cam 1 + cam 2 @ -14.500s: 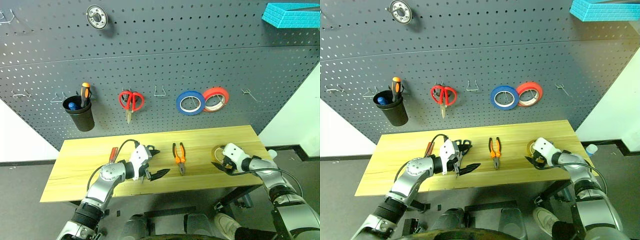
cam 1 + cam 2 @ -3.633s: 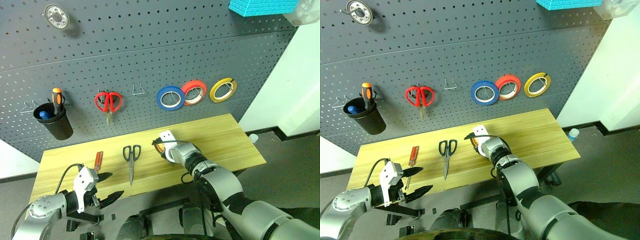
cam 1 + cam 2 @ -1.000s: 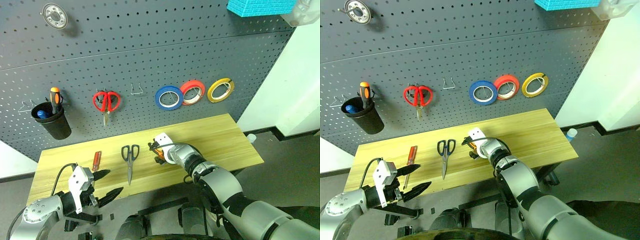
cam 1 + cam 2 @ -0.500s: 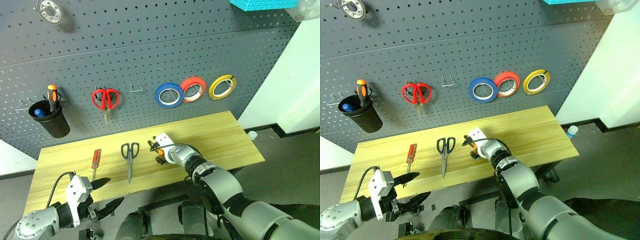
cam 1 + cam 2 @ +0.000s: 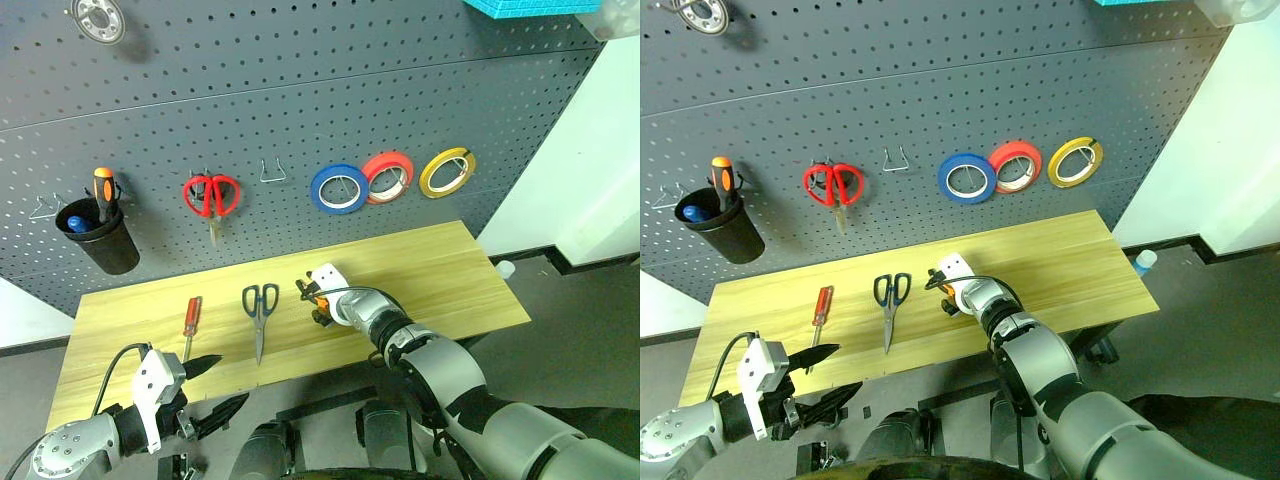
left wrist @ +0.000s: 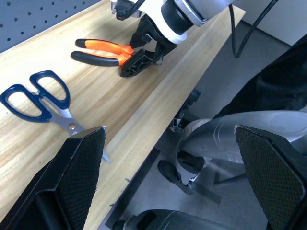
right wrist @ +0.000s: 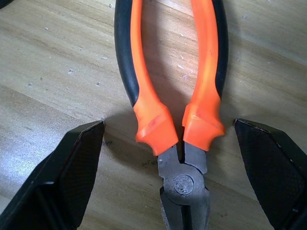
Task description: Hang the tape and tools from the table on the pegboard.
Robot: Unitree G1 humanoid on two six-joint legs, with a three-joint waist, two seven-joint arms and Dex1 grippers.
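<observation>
The right pincer (image 7: 172,143) hangs wide apart over the pliers (image 7: 170,96) lying flat on the worktop (image 5: 440,270), one finger on each side so it can pinch them, while the left pincer (image 5: 215,390) waits apart, holding nothing.

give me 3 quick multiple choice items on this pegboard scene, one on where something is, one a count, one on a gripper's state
1. Where do the pliers lie?
A. in the black cup
B. on the table, between the right gripper's fingers
C. hung on the pegboard

2. How many tape rolls hang on the pegboard?
A. one
B. two
C. three

3. How does the right gripper stand?
A. open, astride the pliers
B. shut on the pliers
C. shut on the scissors

Answers: 1 B, the right wrist view shows them flat on the wood between the fingers. 2 C, blue, red and yellow rolls. 3 A, both fingers stand clear of the handles.
</observation>
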